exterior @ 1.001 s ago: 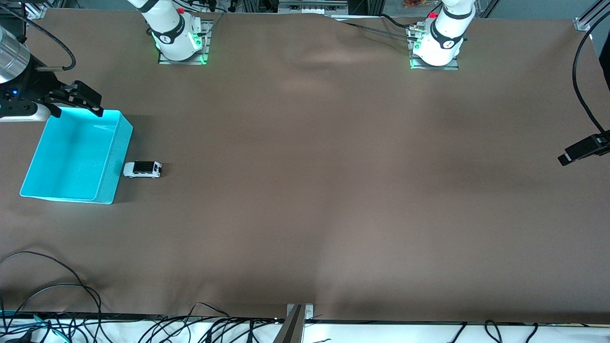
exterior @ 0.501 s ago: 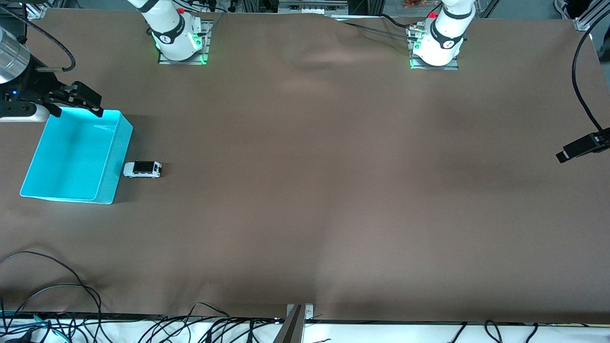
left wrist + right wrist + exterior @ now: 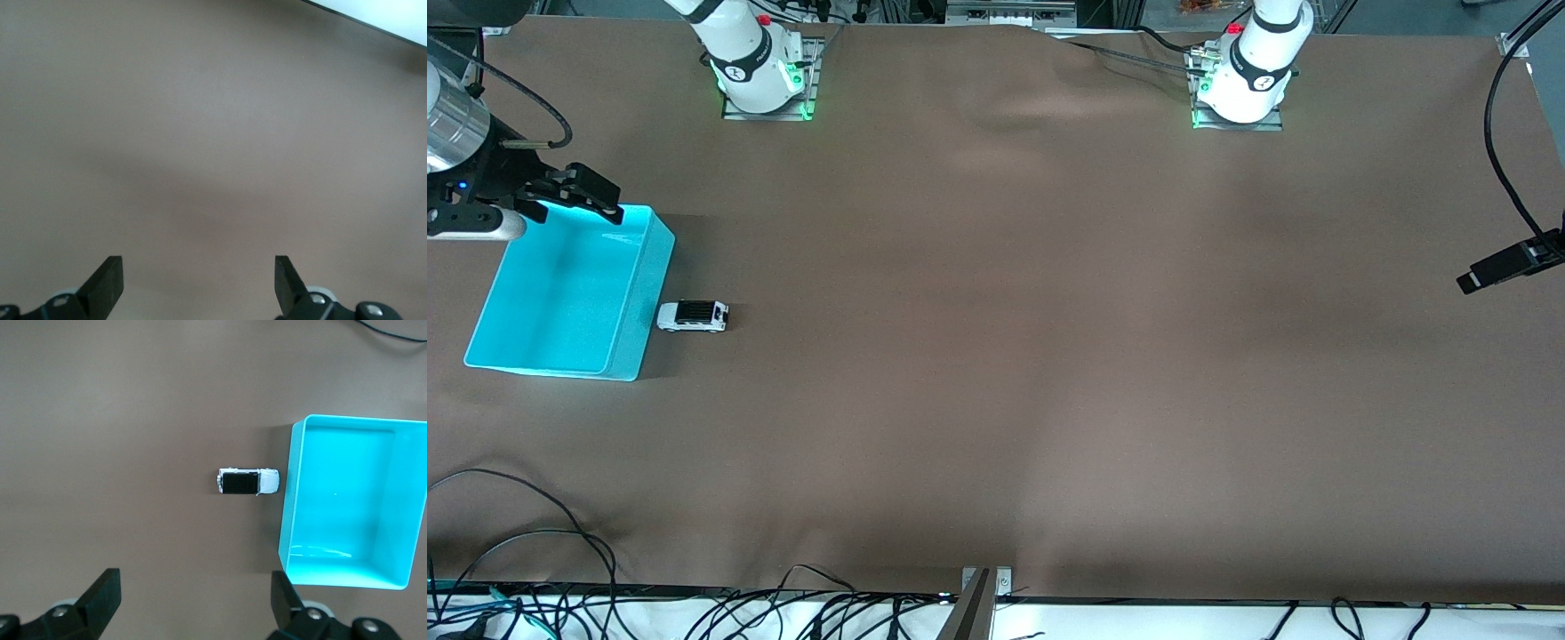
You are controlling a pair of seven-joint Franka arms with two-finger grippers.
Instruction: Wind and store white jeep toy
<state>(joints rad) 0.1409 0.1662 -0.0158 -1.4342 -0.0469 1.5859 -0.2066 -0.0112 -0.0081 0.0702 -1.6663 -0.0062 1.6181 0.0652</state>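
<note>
The white jeep toy, with a black roof, stands on the brown table right beside the cyan bin, on the bin's side toward the left arm's end. In the right wrist view the jeep lies apart from the bin, which is empty. My right gripper is open and empty, up over the bin's rim toward the robots' bases; its jaws stand wide. My left gripper is open and empty over bare table at the left arm's end; its wrist view shows tabletop and, in a corner, a bright area past the table's edge.
The two arm bases stand along the table's edge farthest from the front camera. Loose black cables lie by the edge nearest that camera. A cable hangs at the left arm's end.
Both grippers have drifted slightly: the right one a little over the bin's rim, the left one a little toward the bases. The jeep and the bin have not moved.
</note>
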